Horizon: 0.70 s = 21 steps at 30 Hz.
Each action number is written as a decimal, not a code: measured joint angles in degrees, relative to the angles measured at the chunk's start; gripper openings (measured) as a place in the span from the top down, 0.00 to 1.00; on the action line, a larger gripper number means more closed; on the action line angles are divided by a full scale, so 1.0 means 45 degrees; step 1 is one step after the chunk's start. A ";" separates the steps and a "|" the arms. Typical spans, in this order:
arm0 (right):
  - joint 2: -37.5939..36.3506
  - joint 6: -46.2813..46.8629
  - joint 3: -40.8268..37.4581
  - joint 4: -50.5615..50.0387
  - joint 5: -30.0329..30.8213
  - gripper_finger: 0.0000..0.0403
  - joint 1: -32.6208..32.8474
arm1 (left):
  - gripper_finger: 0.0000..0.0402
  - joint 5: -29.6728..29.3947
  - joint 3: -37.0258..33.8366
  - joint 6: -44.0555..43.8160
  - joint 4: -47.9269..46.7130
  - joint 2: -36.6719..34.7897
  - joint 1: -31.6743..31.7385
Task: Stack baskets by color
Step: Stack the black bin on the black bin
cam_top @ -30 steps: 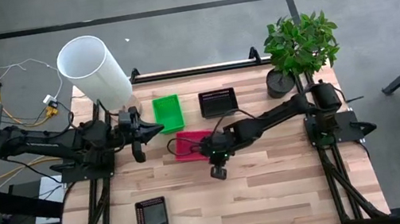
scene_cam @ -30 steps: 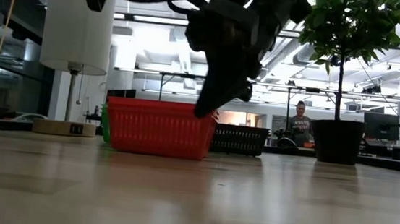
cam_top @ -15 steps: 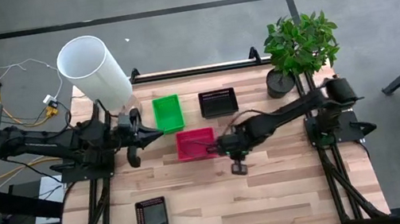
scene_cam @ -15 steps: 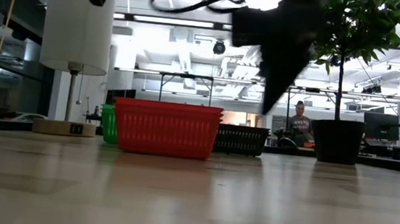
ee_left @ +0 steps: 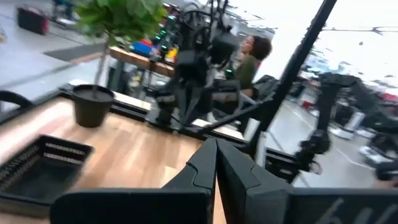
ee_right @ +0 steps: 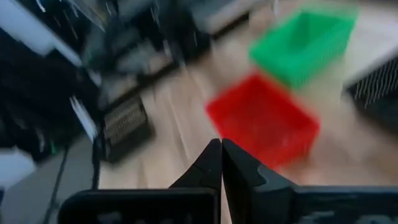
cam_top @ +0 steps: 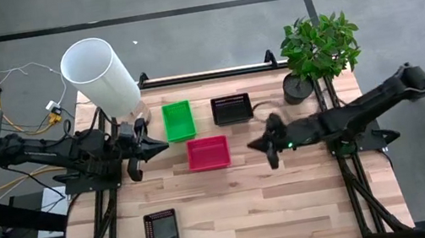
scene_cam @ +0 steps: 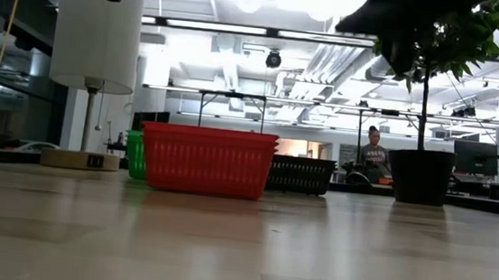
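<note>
A pink basket (cam_top: 208, 153) rests flat on its bottom at the table's middle, and also shows in the low view (scene_cam: 207, 160) and the right wrist view (ee_right: 264, 121). Behind it stand a green basket (cam_top: 178, 120) and a black basket (cam_top: 231, 109). Another black basket (cam_top: 162, 235) lies near the front left. My right gripper (cam_top: 274, 161) hangs shut above bare table to the right of the pink basket, holding nothing (ee_right: 221, 147). My left gripper (cam_top: 166, 142) is shut and level at the table's left, left of the pink basket, holding nothing (ee_left: 216, 148).
A tall white cylinder (cam_top: 98, 73) stands at the far left corner. A potted plant (cam_top: 318, 55) stands at the far right. A person (scene_cam: 375, 156) sits in the room beyond the table. Bare wood lies along the near half of the table (cam_top: 278, 211).
My right gripper has drawn back from the pink basket toward the table's right edge. It has risen and tipped up from pointing steeply down, and it has stayed shut. The pink basket, askew a second ago, now lies square on the table.
</note>
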 joint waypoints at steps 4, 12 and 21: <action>-0.0808 -0.1144 -0.0229 0.1324 0.0716 1.00 -0.0354 | 1.00 -0.0781 -0.0002 0.0621 0.0313 0.0000 -0.0234; -0.0942 -0.2506 0.0193 0.1630 0.0661 1.00 -0.0801 | 1.00 -0.0957 0.0008 0.1413 0.1168 0.0076 -0.0326; -0.0942 -0.2536 0.0193 0.1620 0.0646 1.00 -0.0816 | 1.00 -0.1096 0.0008 0.1524 0.1139 0.0231 -0.0321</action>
